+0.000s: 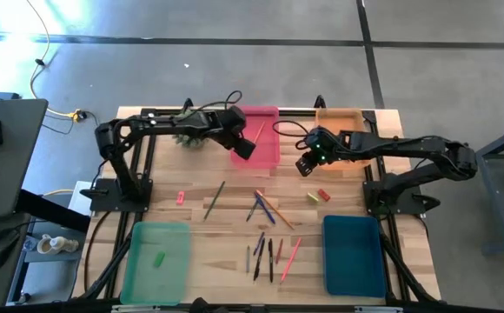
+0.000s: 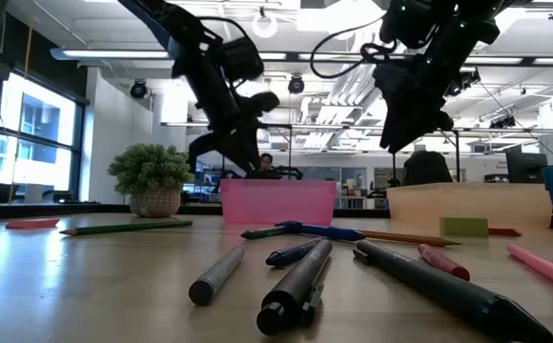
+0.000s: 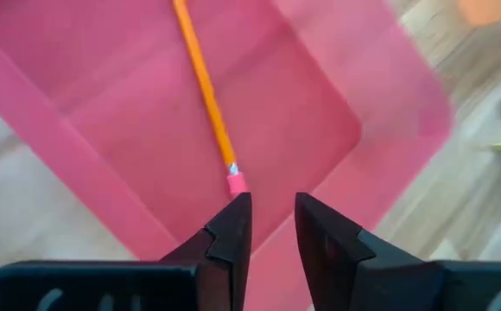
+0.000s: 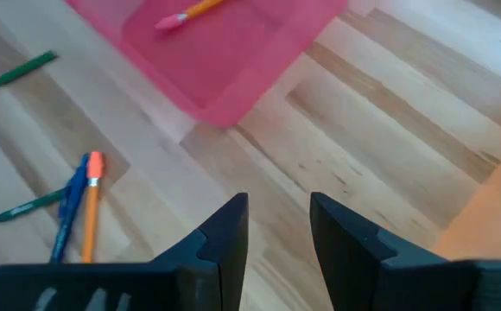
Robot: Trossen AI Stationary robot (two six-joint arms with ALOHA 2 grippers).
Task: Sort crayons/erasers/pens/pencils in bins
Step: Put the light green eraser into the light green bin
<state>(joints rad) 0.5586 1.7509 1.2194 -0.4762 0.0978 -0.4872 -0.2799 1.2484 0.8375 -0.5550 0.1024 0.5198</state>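
Wooden table (image 1: pixel 235 228) (open-plan office behind), left gripper (image 3: pixel 272 226) and right gripper (image 4: pixel 278 226) fingers apart

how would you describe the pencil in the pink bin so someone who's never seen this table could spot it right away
Find the pink bin at the table's far edge, beside the orange bin. Inside it lies one orange pencil with a pink eraser tip, just below the left pincer, whose fingers are apart. It is the only stick inside a bin; every other pencil and pen lies loose on the wooden table.
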